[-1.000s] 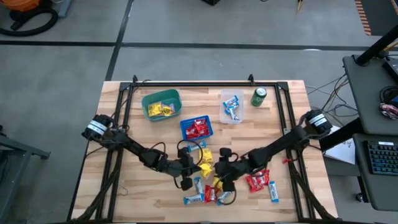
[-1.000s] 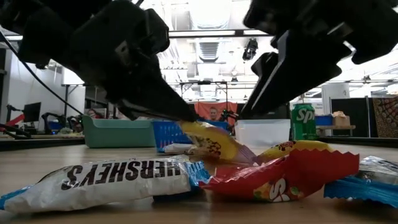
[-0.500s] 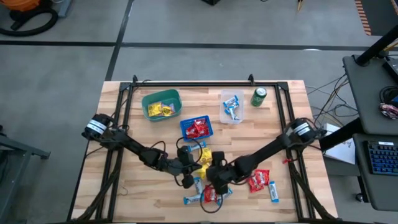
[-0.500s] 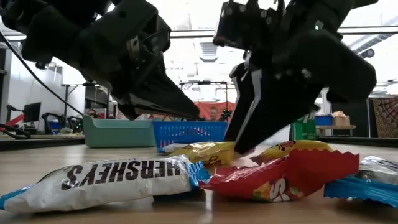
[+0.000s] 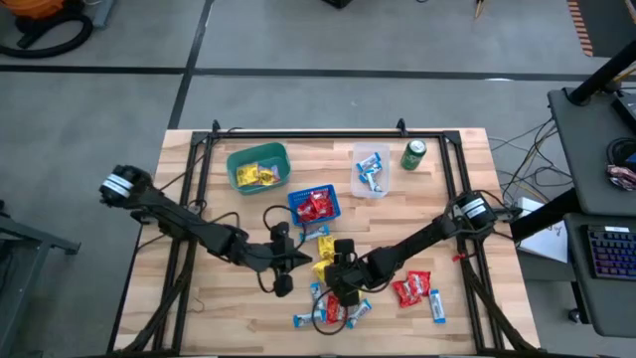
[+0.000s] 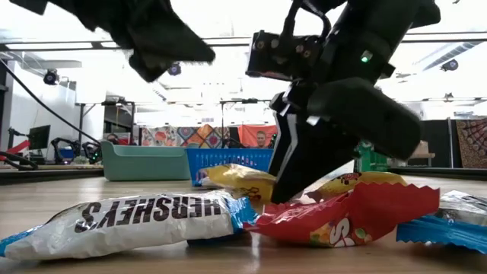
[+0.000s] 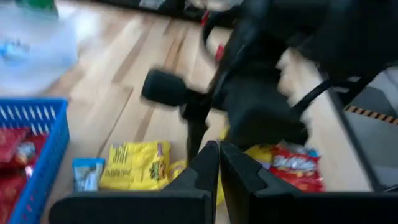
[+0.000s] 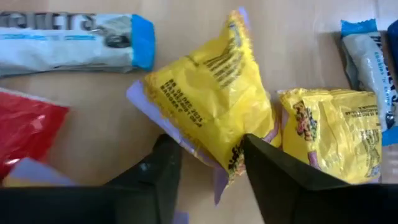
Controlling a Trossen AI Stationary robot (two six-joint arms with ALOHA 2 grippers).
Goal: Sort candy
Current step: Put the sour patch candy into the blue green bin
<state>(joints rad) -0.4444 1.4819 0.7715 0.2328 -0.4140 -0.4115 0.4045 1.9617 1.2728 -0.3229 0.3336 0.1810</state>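
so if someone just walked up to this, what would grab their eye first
Most likely the loose heap of shiny candy at the near middle of the table, red, yellow and blue-and-white. The right gripper is down in it, its open fingers either side of a yellow packet, while the left gripper hangs shut beside the pile. Behind stand three containers: green with yellow candy, blue with red, clear with blue-and-white.

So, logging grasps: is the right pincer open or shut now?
Open. In the right wrist view, the right pincer has its fingers apart, straddling a yellow candy on the table.
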